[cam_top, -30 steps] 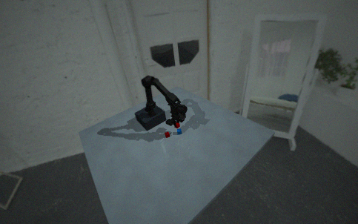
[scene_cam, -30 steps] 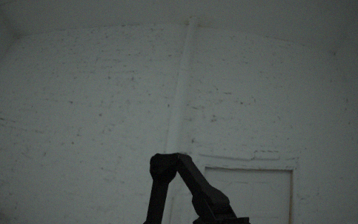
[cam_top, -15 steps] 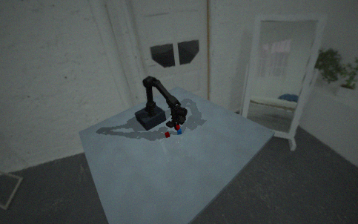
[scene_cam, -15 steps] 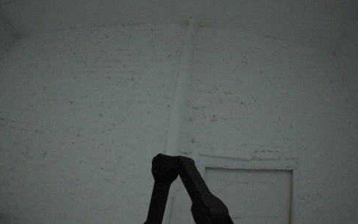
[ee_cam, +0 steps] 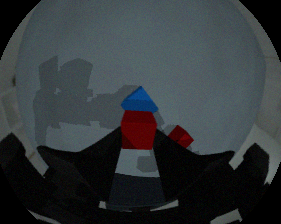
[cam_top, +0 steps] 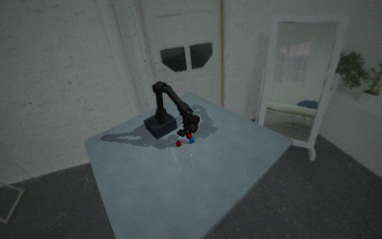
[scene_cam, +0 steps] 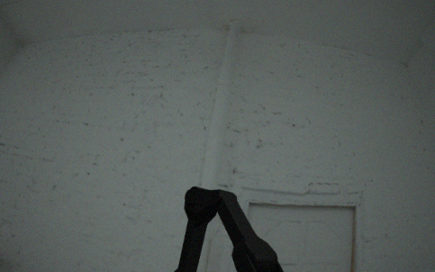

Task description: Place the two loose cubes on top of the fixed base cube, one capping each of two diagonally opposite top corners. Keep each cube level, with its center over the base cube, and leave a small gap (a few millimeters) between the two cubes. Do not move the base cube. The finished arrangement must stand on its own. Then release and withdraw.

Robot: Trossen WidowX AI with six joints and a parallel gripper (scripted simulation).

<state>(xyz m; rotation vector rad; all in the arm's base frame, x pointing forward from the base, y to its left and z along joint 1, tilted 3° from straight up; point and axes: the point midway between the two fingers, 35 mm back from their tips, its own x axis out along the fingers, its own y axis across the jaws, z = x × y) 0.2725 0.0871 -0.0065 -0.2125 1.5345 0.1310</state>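
A blue cube (cam_top: 191, 140) (ee_cam: 139, 101) sits on the table. My gripper (ee_cam: 137, 130) is shut on a red cube (cam_top: 189, 136) (ee_cam: 138, 131). In the top view the held cube appears just above the blue cube; in the wrist view it covers the blue cube's near part. Whether the two touch cannot be told. A second red cube (cam_top: 179, 144) (ee_cam: 180, 136) lies on the table, apart from the blue cube, to its left in the top view. The exterior view shows only the upper arm, with no cubes or gripper.
The arm's dark base box (cam_top: 160, 127) stands on the grey-blue table (cam_top: 168, 186) behind and left of the cubes in the top view. The arm's shadow falls across the table around the cubes. A standing mirror and a door are beyond the table.
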